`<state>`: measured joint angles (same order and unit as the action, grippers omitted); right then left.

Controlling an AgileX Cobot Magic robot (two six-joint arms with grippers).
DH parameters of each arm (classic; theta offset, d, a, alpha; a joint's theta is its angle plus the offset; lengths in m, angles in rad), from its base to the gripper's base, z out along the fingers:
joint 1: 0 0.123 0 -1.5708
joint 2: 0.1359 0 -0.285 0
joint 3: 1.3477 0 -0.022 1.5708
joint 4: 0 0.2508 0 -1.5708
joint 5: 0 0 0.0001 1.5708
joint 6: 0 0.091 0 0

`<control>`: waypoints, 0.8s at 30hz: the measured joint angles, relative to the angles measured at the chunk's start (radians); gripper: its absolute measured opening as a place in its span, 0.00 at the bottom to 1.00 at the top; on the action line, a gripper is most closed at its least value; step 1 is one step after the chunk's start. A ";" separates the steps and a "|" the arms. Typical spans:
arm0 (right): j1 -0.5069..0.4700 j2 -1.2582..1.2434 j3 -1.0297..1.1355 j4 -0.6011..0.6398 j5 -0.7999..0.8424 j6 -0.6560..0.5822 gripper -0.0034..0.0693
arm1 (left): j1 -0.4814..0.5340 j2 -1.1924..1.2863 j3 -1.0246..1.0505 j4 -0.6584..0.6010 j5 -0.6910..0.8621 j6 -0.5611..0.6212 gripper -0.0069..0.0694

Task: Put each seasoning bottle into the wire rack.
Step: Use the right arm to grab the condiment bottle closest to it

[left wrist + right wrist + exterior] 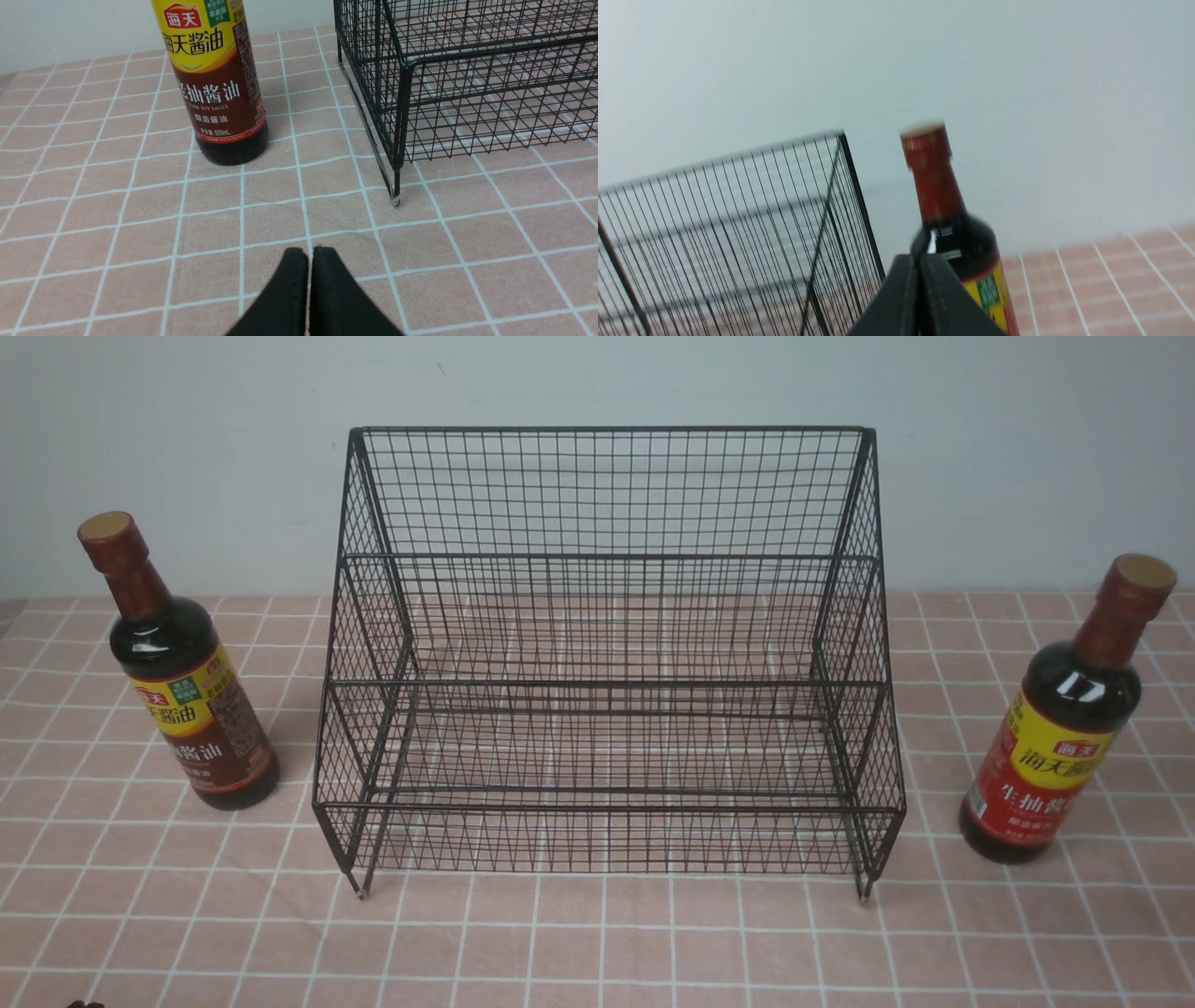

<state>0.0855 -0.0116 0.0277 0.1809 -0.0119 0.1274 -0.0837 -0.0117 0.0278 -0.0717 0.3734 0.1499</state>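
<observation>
Where views cut off: brown bottle (219,93) loses its neck in the left wrist view; red bottle (957,242) is blurred, its base behind the right gripper (919,261).
Brown label: "海天酱油", "老抽酱油", "DARK SOY SAUCE", "500mL".
Red label: "生抽酱" legible from the front.
Bottles: upright on cloth (597,943), brown left and red right of rack (607,681), outside it.
Left gripper (309,254): closed, empty.
Right gripper: closed, empty.

front: high, faces forward and down; wire rack (607,681) at frame centre, brown-label bottle (201,709) far left, red-label bottle (1046,765) far right | left wrist: low over checked cloth (140,210), close to brown-label bottle and rack's front foot | right wrist: low, tilted up toward wall (1017,70), blurred, close to red-label bottle's neck and rack's side
</observation>
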 joint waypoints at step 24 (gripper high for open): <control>0.000 0.642 -0.398 -0.181 -0.319 0.011 0.15 | 0.000 0.000 0.000 0.000 0.000 0.000 0.08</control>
<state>0.0855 0.6305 -0.3699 0.0000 -0.3304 0.1385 -0.0837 -0.0117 0.0278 -0.0717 0.3734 0.1499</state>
